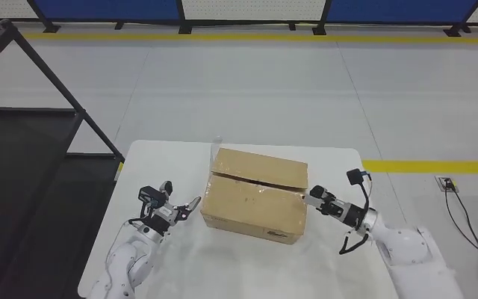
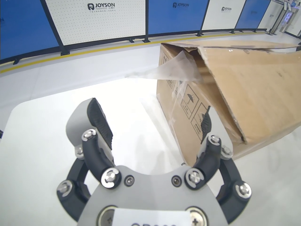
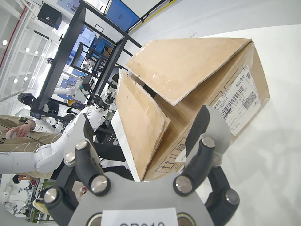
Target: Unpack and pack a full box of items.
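Flanking box [image 1: 255,198]: left fingers [image 2: 101,118], right fingers [image 3: 198,123], both spread wide (nothing held).

This is a robotics test hall rather than a home. Blue and white perforated partition panels [image 2: 98,12] fence the bay across the upper frame. A yellow floor line [image 1: 418,166] crosses the pale, smooth floor [image 1: 246,82] at right. A black metal frame [image 3: 61,51] rises at upper left beside the white counter [image 1: 168,168].

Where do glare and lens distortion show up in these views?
Left wrist view: lens bends the fence panels into a curve; loose tape on the box glints. Right wrist view: sheen on the top flap. Top view: even light on the table.
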Tool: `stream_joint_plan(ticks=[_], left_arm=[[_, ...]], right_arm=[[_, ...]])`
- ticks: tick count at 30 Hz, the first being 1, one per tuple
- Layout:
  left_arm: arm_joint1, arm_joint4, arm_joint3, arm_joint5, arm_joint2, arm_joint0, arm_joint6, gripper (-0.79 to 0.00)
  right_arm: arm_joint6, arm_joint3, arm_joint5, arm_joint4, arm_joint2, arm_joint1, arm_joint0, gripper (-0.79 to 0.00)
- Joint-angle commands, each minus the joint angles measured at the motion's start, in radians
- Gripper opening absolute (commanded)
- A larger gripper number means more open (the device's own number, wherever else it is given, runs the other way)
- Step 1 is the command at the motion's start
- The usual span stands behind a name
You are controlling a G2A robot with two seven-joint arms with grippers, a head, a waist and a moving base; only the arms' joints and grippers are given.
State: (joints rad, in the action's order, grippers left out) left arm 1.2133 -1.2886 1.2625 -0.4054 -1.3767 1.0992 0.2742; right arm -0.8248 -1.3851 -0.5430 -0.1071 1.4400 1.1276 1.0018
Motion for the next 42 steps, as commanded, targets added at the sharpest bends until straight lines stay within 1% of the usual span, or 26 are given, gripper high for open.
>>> stream_joint_plan(ticks=[1,3,4,5,6,7,13,18,23,34,41,42], left_arm=[[-0.001,0.009,-0.001,-0.001,-0.008,0.001,0.000,0.000],[-0.002,0.016,-0.001,-0.002,-0.014,0.002,0.000,0.000],[-0.003,0.020,-0.001,-0.003,-0.017,0.001,-0.001,0.000],[-0.003,0.024,-0.002,-0.005,-0.019,0.000,-0.003,0.000],[-0.003,0.025,-0.002,-0.006,-0.020,-0.001,-0.004,0.000],[-0.004,0.026,-0.003,-0.007,-0.020,-0.002,-0.006,0.000],[-0.003,0.033,-0.014,-0.004,-0.014,-0.012,-0.014,0.000],[-0.001,0.042,-0.029,-0.004,-0.009,-0.025,-0.020,0.000],[-0.001,0.047,-0.042,-0.001,-0.007,-0.033,-0.021,0.000],[0.000,0.030,-0.112,0.045,-0.005,-0.066,-0.031,0.000],[-0.006,-0.032,-0.143,0.066,-0.004,-0.067,-0.046,0.000],[-0.006,-0.047,-0.145,0.074,-0.001,-0.069,-0.048,0.000]], right_arm=[[-0.015,0.016,-0.003,0.016,-0.004,-0.002,-0.011,-0.606],[-0.034,0.023,0.000,0.027,-0.012,-0.003,-0.017,-0.653],[-0.042,0.027,0.002,0.032,-0.013,-0.004,-0.021,-0.699],[-0.047,0.030,0.002,0.033,-0.016,-0.005,-0.023,-0.720],[-0.058,0.031,0.000,0.038,-0.021,-0.006,-0.024,-0.773],[-0.064,0.034,-0.002,0.043,-0.024,-0.007,-0.026,-0.785],[-0.090,0.035,-0.015,0.058,-0.038,-0.011,-0.023,-0.785],[-0.106,0.029,-0.010,0.037,-0.059,-0.015,-0.021,-0.785],[-0.126,0.015,-0.029,0.036,-0.079,-0.019,-0.010,-0.785],[-0.176,-0.030,-0.095,0.086,-0.057,-0.040,0.049,-0.785],[-0.215,-0.037,-0.130,0.134,-0.040,-0.054,0.072,-0.785],[-0.217,-0.038,-0.132,0.136,-0.039,-0.055,0.072,-0.591]])
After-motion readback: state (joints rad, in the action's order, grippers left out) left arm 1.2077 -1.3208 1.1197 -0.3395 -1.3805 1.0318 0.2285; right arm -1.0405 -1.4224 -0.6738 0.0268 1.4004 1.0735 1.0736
